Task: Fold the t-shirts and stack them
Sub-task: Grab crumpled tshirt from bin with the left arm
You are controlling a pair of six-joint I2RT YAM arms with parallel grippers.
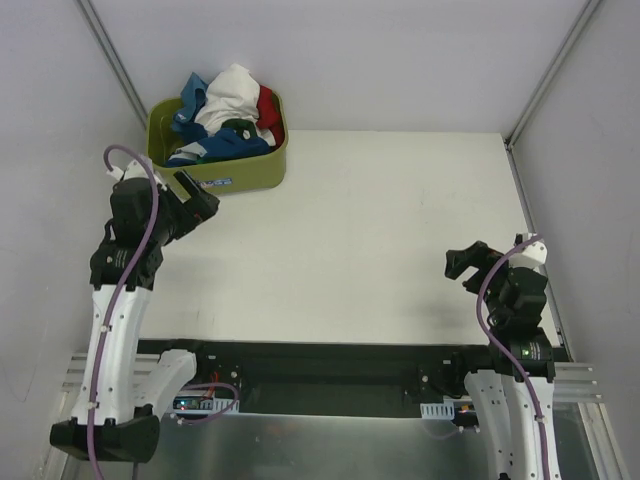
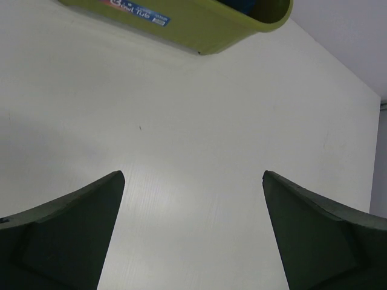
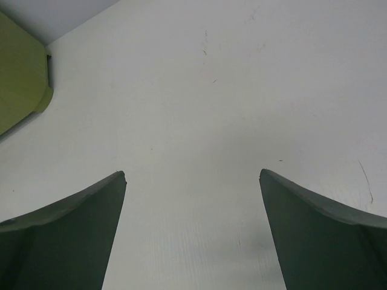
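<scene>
The t-shirts [image 1: 232,100] are bundled in the tub [image 1: 258,168], a crumpled heap of white, blue, red and a touch of green, piled above the rim. Every shirt I can see is in there, so by my reading no folding has begun. The heap is too scrunched to show any long axis.

The left pincer [image 1: 198,197] hovers just in front of the tub's near wall, jaws spread wide and holding nothing. The shirts lie ahead of it, up and over the rim. The right pincer [image 1: 465,262] sits well away to the tub's right over the bare surface [image 1: 380,230], also gaping and empty.

My call is that the left arm is by far the nearer, so the first pick looks like its job, reaching over that wall.

There's a small label [image 2: 136,12] on the tub's near wall. The left wrist view shows "Tub" at its end, and the rest is cropped.
</scene>
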